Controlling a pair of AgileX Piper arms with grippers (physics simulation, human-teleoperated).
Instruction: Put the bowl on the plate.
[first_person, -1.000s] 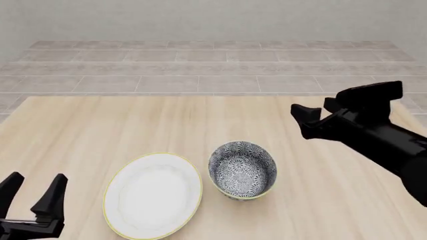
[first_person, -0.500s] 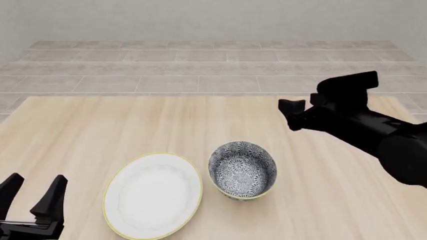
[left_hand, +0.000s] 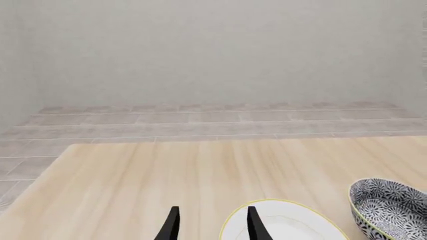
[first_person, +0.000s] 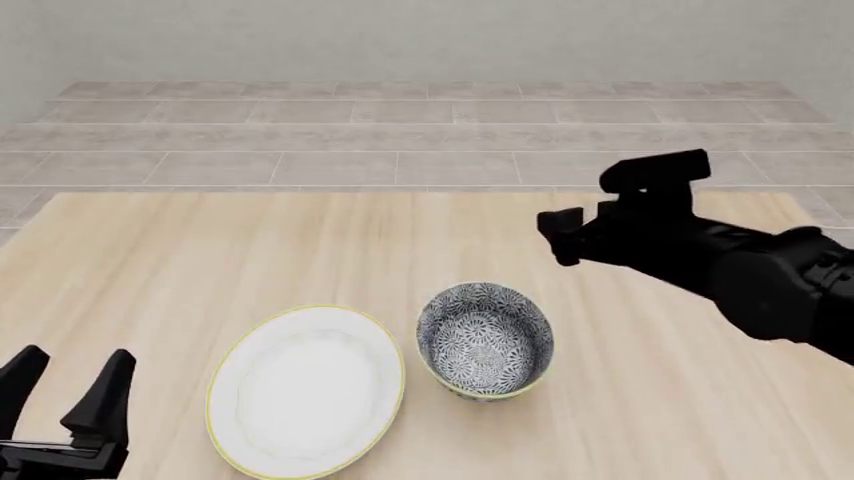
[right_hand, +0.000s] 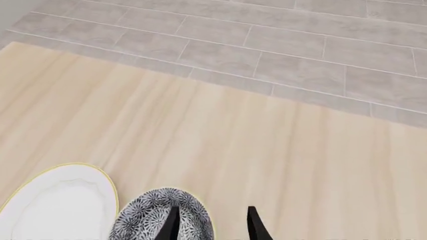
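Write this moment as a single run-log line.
bowl: on table, beside plate | right gripper: open, above bowl | left gripper: open, idle | placing not yet done

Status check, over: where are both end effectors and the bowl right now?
Left end effector open, low beside the plate. Right end effector open, empty, above and beyond the bowl. Bowl on table right of plate, not on it. Nothing blocking.

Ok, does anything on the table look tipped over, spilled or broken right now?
No, nothing stands out. The bowl sits upright and whole on the table, just beside the plate, which lies flat and looks bare.
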